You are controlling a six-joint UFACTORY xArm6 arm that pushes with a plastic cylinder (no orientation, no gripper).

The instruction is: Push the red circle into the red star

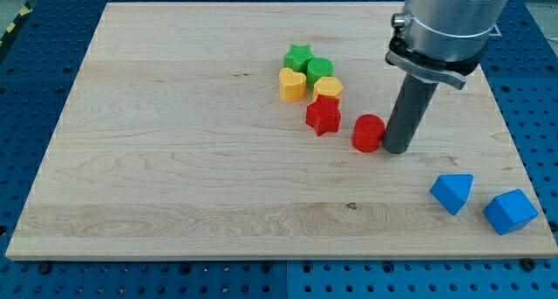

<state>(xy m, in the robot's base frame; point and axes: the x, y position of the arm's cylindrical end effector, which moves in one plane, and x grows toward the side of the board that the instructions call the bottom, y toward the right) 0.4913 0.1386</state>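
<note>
The red circle (368, 132) lies right of the board's middle. The red star (323, 116) sits just to its left and slightly higher, with a small gap between them. My tip (398, 148) stands on the board right beside the red circle, on its right side, touching or almost touching it. The rod rises from there to the grey arm body at the view's top right.
A green star (299, 57), a green circle (320, 70), a yellow heart (292, 84) and a yellow block (329, 88) cluster just above the red star. Two blue blocks (452, 193) (511, 212) lie at the lower right, near the board's edge.
</note>
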